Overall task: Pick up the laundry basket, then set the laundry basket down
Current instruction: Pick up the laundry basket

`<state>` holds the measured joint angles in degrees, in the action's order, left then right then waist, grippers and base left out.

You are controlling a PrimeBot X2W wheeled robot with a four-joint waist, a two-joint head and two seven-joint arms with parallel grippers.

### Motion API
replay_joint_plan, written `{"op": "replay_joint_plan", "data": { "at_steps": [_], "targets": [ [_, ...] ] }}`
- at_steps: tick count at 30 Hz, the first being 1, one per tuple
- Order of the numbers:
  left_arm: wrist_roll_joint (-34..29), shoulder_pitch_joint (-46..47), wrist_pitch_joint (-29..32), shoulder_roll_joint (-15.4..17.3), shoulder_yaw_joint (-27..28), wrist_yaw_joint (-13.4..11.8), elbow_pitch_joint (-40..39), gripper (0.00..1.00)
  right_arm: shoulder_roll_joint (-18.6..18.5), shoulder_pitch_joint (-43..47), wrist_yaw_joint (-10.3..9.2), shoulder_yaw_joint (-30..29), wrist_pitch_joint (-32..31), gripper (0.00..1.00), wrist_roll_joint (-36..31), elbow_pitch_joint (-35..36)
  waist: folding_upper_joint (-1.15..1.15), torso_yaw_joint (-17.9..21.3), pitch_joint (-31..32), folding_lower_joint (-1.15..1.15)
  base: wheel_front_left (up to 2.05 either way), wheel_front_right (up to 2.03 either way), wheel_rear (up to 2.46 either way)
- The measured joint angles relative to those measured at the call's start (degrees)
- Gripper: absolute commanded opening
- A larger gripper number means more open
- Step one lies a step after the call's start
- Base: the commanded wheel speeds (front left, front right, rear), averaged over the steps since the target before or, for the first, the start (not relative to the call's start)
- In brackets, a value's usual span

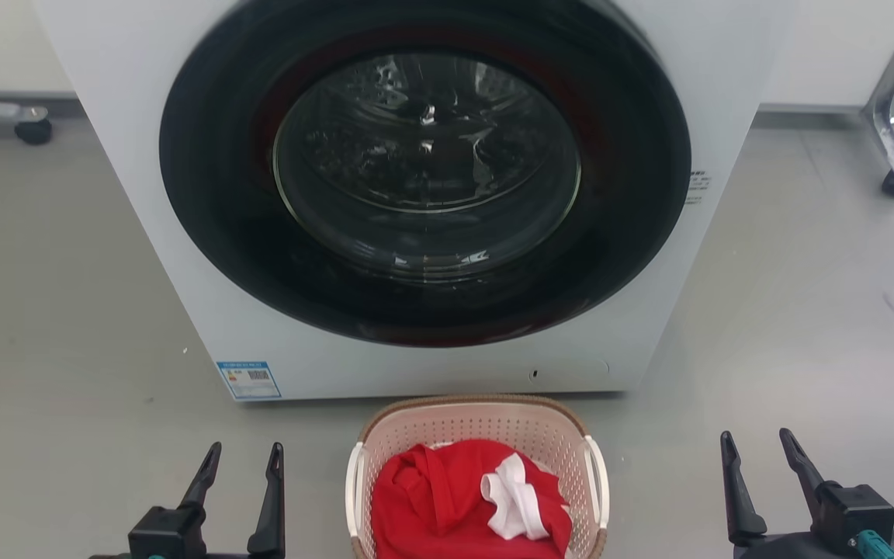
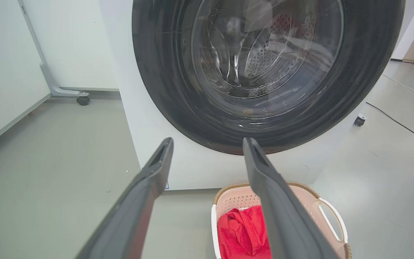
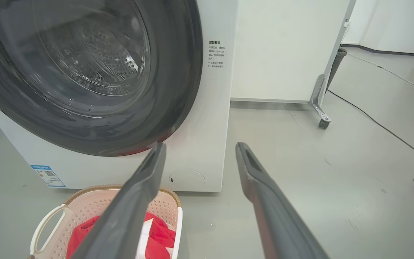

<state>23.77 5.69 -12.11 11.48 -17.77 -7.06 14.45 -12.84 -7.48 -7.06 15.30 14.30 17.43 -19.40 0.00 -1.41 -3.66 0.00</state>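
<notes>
Grey floor (image 1: 67,310) is running under everything. White front-loading washing machine (image 1: 427,178) is standing on it, its dark round door facing the head camera and taking up most of that view.

Laundry basket (image 1: 478,427) is sitting on the floor just in front of the washer's base, centred below the door, between the two grippers and touching neither. It is showing pale pink perforated walls, a brown woven-look rim and a white handle (image 1: 598,481) on each side.

Left gripper (image 1: 247,450) is hovering to the basket's left, its fingers pointing toward the washer, jaws apart and holding nothing. Right gripper (image 1: 755,436) is hovering to the basket's right, posed the same way, jaws apart and empty, sitting a little wider of the basket than the left one.

Red garment (image 1: 431,497) is lying crumpled inside the basket, with a white cloth piece (image 1: 513,497) lying on top of it toward the right handle.

Blue label (image 1: 249,379) is showing at the washer's lower left corner.
</notes>
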Motion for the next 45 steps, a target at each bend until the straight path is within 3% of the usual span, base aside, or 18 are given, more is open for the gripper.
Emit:
{"op": "replay_joint_plan", "data": {
  "at_steps": [30,45],
  "targets": [
    [0.32,11.49,1.01,-1.49,0.80,0.10,-1.78,1.00,1.68,-11.70,-0.01,-1.13,0.16,1.00,-2.36,0.56,0.00,0.43,-23.29,0.01,0.00,0.00,0.00],
    [0.60,18.80,1.67,-2.66,0.32,2.15,2.03,1.00,3.01,-17.16,-0.01,-1.63,0.24,1.00,-3.10,-1.30,0.01,0.84,-35.53,0.01,0.00,0.00,0.00]
  ]
}}
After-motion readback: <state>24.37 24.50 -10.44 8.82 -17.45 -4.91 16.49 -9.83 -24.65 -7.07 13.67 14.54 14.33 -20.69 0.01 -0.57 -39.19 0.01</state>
